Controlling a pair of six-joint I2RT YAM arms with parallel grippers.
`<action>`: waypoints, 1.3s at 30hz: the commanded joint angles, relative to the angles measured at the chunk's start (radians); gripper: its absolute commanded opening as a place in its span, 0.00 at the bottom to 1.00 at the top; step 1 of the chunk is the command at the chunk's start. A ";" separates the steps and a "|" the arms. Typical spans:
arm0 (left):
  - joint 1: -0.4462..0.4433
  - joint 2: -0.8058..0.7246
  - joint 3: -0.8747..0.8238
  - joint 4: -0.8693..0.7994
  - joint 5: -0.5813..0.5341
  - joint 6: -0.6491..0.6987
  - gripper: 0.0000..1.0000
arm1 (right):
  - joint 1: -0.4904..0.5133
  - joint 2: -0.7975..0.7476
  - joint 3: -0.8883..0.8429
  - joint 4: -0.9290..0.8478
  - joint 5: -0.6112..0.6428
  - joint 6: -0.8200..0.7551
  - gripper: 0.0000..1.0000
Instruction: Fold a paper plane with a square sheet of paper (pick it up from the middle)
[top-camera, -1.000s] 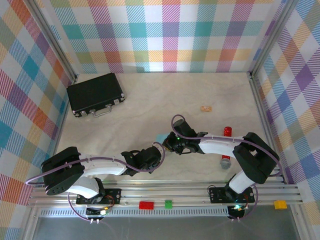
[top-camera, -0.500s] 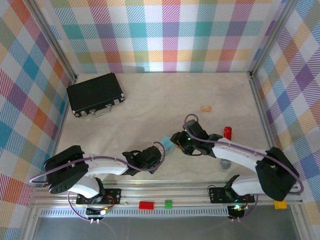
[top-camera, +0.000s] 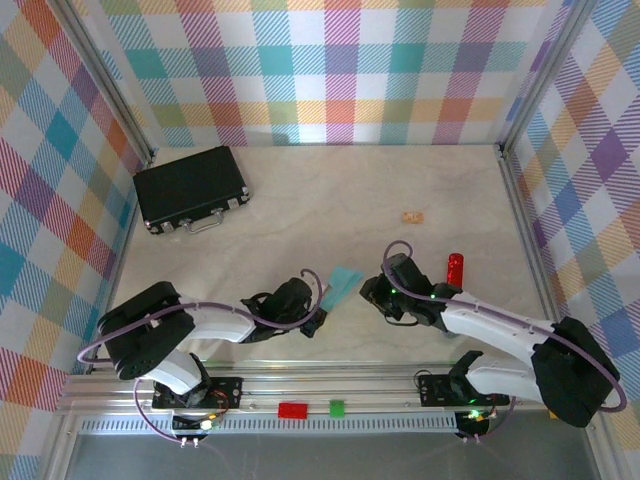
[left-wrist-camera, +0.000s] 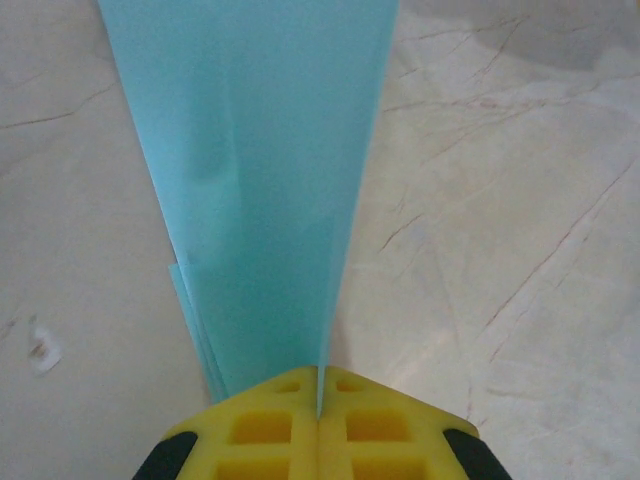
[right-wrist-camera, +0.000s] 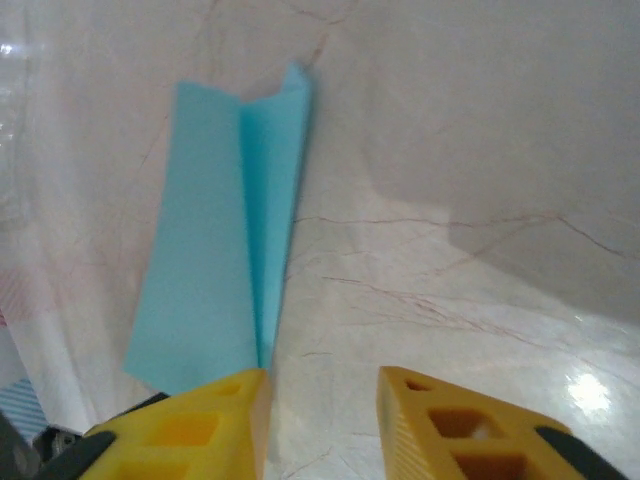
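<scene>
The paper plane (top-camera: 343, 283) is a slim folded dart of light turquoise-blue paper with a centre crease and layered wings. My left gripper (top-camera: 316, 314) is shut on its narrow end, and the paper fans out away from the jaws toward the upper right. In the left wrist view the paper plane (left-wrist-camera: 260, 180) rises from between the closed yellow pads of the left gripper (left-wrist-camera: 320, 388). My right gripper (top-camera: 370, 291) stands open just right of the paper. In the right wrist view the paper plane (right-wrist-camera: 225, 270) lies beside the left pad, with only bare table between the jaws of the right gripper (right-wrist-camera: 322, 390).
A black case (top-camera: 190, 187) lies at the back left. A small tan scrap (top-camera: 412, 216) sits mid-table and a red-tipped marker (top-camera: 455, 268) lies right of the right gripper. Red (top-camera: 293, 409) and green (top-camera: 337, 407) bricks rest on the front rail.
My right gripper opened, let go of the paper and drew back to the right. The left gripper stayed shut and the paper now shows fully, fanned toward the upper right.
</scene>
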 joint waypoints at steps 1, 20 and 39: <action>0.034 0.080 0.011 -0.095 0.213 -0.014 0.03 | 0.008 0.045 0.011 0.107 -0.063 -0.100 0.30; 0.133 0.211 0.284 -0.479 0.420 0.071 0.00 | -0.035 0.010 -0.081 0.073 -0.087 -0.031 0.09; 0.195 0.303 0.324 -0.475 0.454 -0.076 0.00 | -0.089 0.006 -0.068 0.106 -0.174 -0.078 0.09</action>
